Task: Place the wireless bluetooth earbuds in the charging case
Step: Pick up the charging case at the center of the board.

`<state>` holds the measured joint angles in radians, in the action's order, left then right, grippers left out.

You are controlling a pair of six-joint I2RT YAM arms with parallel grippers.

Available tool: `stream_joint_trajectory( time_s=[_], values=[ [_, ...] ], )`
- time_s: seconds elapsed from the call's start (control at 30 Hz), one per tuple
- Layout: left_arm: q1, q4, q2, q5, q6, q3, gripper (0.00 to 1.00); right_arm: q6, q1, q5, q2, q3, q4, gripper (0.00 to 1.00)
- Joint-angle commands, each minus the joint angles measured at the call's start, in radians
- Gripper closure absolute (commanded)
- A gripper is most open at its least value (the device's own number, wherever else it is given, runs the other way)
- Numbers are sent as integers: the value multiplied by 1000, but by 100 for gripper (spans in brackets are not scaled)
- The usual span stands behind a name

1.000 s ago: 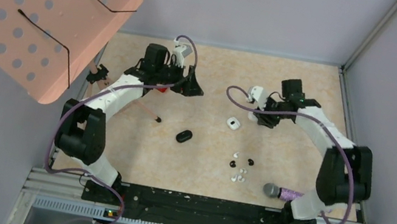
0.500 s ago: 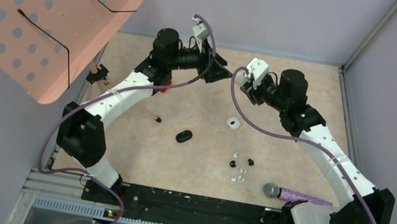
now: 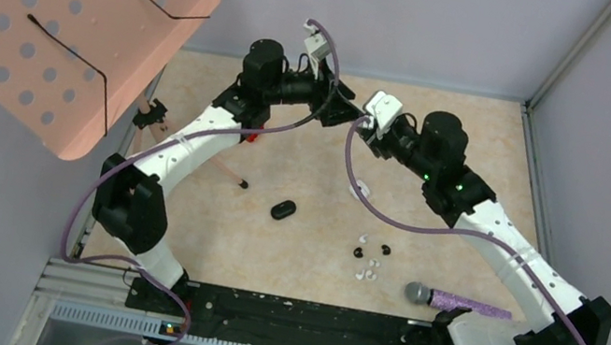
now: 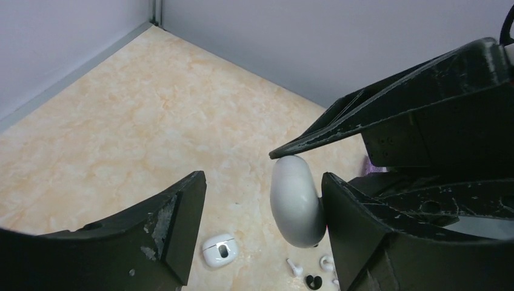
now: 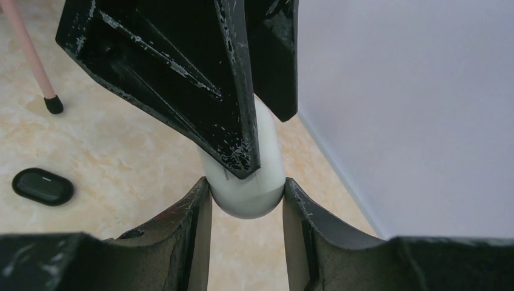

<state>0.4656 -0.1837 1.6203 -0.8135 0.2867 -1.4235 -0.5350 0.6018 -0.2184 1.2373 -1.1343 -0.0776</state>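
Bright, even light from above, only soft pale shadows on the table (image 3: 514, 152) below the fingers (image 4: 163, 230), overhead view sharp, wrist views wide and bent at the edges, the close black fingers a little soft, mild shine on the white charging case (image 5: 248, 194) between them.

The pink stand (image 3: 56, 5) runs off the far left edge (top too); a purple cable (image 3: 369, 205) partly hides the white case (image 3: 363, 186) right of centre.

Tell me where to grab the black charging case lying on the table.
Come straight down from above and pinch the black charging case across its narrow width, on its two long sides. It lies flat and shut, a low oblong pebble, so the sides offer the only real purchase.
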Motion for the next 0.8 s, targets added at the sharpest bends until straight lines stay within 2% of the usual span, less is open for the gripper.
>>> stream_joint_trajectory(
  time_s=[0.0, 0.07, 0.23, 0.43, 0.77],
  values=[
    [3, 6, -1, 12, -12, -38, 23, -45, 19, 43, -45, 12, 71, 100],
    [2, 30, -6, 2, -32, -39, 24, -59, 20, 51, -47, 14, 70, 100],
    [-5, 79, 3, -83, -72, -51, 35, -94, 19, 44, -45, 16, 96, 100],
    [-9, 57, 37, -164, -55, -78, 52, -119, 20, 35, -37, 17, 102, 100],
    [-9, 41, 66, -189, -23, -106, 47, -168, 30, 23, -38, 27, 106, 100]
  ],
)
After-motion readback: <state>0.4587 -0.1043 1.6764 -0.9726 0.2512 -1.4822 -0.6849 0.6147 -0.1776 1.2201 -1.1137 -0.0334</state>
